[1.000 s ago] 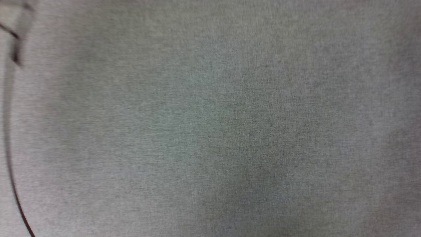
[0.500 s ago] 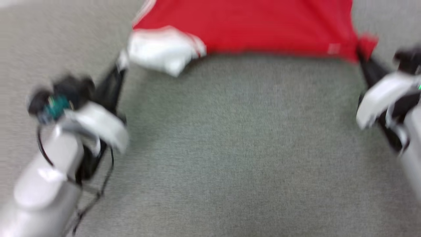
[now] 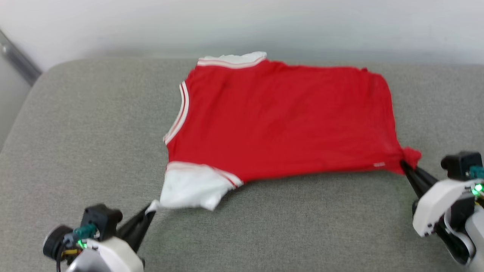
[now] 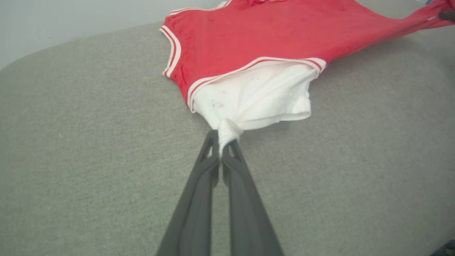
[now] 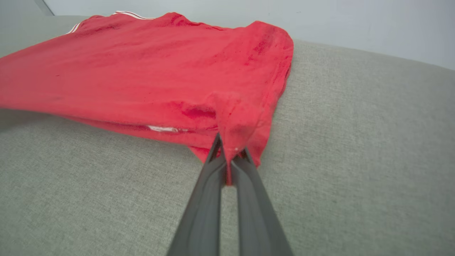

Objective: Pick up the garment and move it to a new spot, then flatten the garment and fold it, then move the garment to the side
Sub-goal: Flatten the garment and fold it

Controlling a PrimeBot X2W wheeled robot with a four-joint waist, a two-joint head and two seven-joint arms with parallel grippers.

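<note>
The garment (image 3: 280,121), a red jersey with white sleeves and striped trim, lies spread on the grey fabric surface (image 3: 75,132), stretched between both grippers. At the lower left, my left gripper (image 3: 151,207) is shut on the tip of the near white sleeve (image 4: 256,99); the left wrist view shows the cloth pinched at the left gripper (image 4: 222,137). My right gripper (image 3: 404,163) is shut on the garment's red hem corner at the right, seen bunched between the fingers at the right gripper (image 5: 227,149). The garment (image 5: 142,67) lies plain red side up.
A pale wall (image 3: 242,22) runs behind the grey surface's far edge. A grey bar (image 3: 17,58) slants at the far left. Bare grey fabric (image 3: 302,226) stretches in front of the garment and to its left.
The head camera has swung up from bare grey fabric, so the garment and both grippers came into view. Both grippers stay shut on the cloth.
</note>
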